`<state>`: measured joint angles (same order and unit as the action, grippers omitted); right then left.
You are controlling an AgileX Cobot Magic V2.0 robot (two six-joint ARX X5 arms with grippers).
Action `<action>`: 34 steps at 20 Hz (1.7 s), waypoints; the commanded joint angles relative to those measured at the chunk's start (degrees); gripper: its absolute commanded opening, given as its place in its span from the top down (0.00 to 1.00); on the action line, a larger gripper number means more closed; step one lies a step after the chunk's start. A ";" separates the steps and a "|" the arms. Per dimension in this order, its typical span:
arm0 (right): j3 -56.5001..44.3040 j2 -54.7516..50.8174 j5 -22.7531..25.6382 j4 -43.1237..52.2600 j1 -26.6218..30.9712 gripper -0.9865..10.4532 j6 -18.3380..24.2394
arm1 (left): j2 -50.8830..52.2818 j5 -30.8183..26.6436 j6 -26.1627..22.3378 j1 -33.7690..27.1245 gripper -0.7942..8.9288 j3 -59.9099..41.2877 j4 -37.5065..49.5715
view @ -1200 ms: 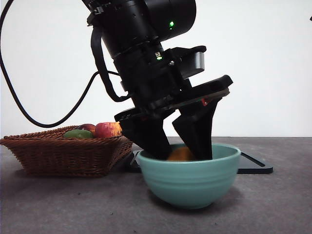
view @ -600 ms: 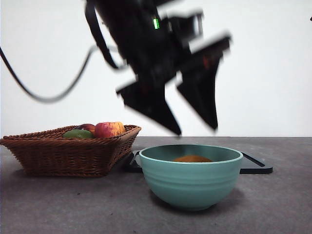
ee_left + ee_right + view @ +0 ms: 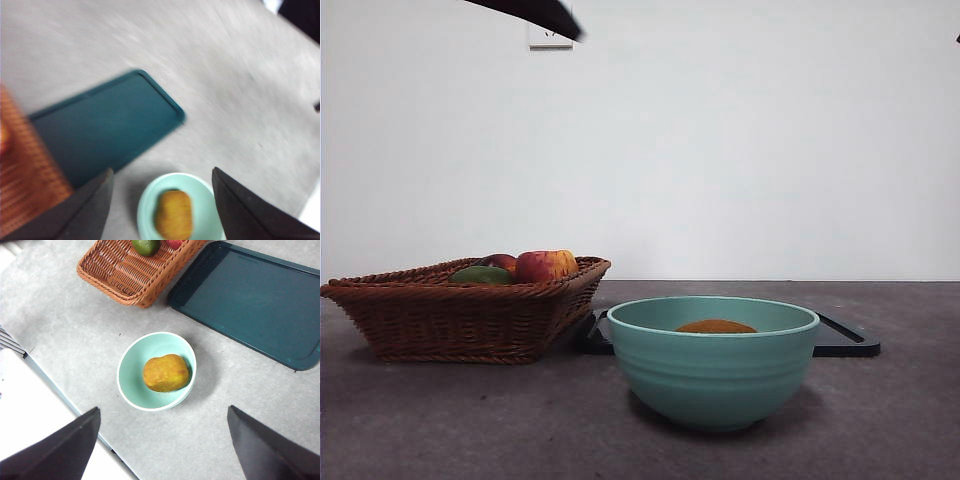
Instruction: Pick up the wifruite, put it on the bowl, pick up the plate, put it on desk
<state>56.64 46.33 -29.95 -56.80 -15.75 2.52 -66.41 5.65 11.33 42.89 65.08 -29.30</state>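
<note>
One step of two is done: the wifruite (image 3: 165,373) lies in the bowl (image 3: 131,390).
Both grippers' jaws are held wide and empty, the left gripper (image 3: 161,197) and right gripper (image 3: 165,440) above; the dark tray (image 3: 250,305), upper right, is untouched on the bench (image 3: 75,330).

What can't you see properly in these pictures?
- Fruit in the bowl: front view shows only its top; the rim hides the rest.
- Basket and its green fruit: cut off by the right wrist picture's edge.
- Tray: front view shows just a thin dark edge, with the bowl and basket in front.
- Left wrist view: all blurred, so the basket is only an orange smear.
</note>
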 commanded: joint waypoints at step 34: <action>0.98 0.96 0.00 -0.70 -0.31 0.56 -7.02 | 18.23 16.46 -1.20 -4.59 0.60 -16.55 -11.87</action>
<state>56.64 46.72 -29.95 -57.63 -15.75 -2.20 -47.83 21.87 11.03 37.85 48.23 -41.78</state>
